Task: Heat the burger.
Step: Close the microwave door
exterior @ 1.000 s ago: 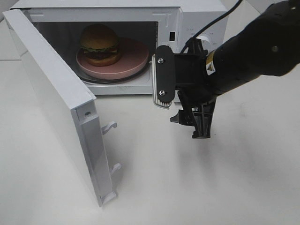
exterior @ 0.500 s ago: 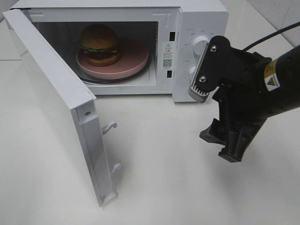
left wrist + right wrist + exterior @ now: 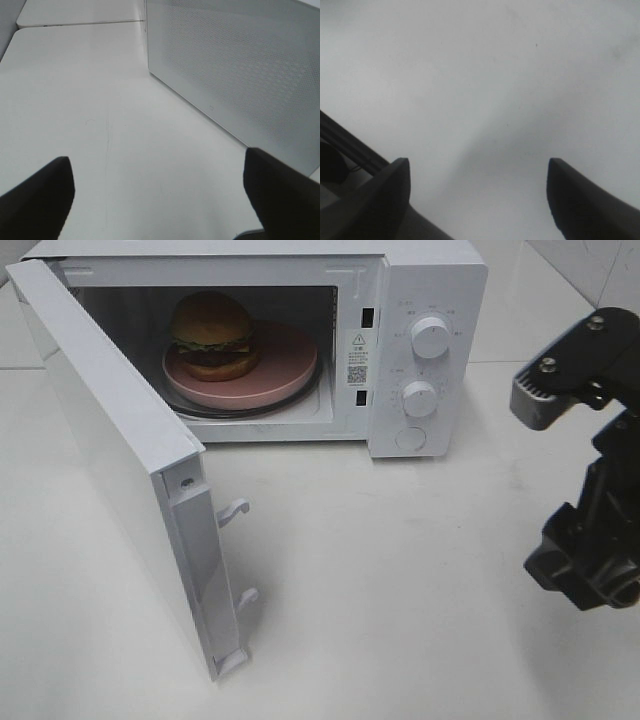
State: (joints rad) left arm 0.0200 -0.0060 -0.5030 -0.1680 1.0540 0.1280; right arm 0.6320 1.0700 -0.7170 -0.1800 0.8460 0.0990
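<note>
The burger (image 3: 211, 333) sits on a pink plate (image 3: 285, 370) inside the open white microwave (image 3: 425, 300), toward the left of the cavity. The microwave door (image 3: 110, 430) is swung wide out to the left. At the far right of the exterior view, well clear of the microwave, my right gripper (image 3: 560, 490) is open and holds nothing; its wrist view shows the right gripper (image 3: 477, 162) over bare table. My left gripper (image 3: 157, 165) is open and empty, its fingers wide apart, facing a dotted white panel (image 3: 240, 65). The left arm does not show in the exterior view.
The microwave has two knobs (image 3: 430, 337) and a round button (image 3: 408, 439) on its front panel. Door latch hooks (image 3: 233, 510) stick out from the door's edge. The white table (image 3: 400, 590) spreads in front of the microwave.
My right gripper has drawn back from the microwave's opening to the far right edge of the view, uncovering the control panel. Burger, plate and door have stayed put.
</note>
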